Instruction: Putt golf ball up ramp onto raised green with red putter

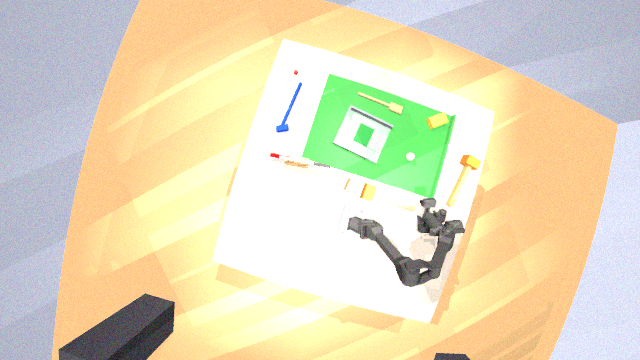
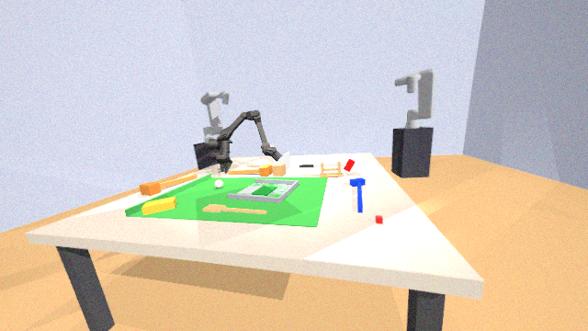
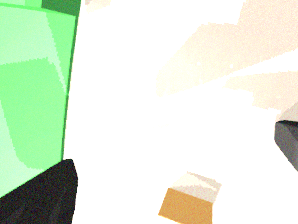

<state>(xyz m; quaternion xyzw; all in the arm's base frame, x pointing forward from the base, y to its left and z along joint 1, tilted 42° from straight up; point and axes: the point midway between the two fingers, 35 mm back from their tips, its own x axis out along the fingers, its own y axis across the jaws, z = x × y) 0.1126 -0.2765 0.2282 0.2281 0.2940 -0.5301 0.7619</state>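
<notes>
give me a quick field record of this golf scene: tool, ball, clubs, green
tool: open, holding nothing, low over the white table beside the mat's near edge
golf ball: on the green mat, near its robot-side corner
red putter: resting on a small wooden rack off the mat, red head pointing away from the arm, not gripped
blue putter: on the table beside the mat
orange mallet: on the table at the mat's other side
raised green: mid-mat, grey-framed, no ball on it

The mat [image 1: 345, 150] lies on the worktop [image 1: 280, 260], carrying the raised green [image 1: 363, 134] at its middle and the golf ball [image 1: 410, 156] beside that.
</notes>
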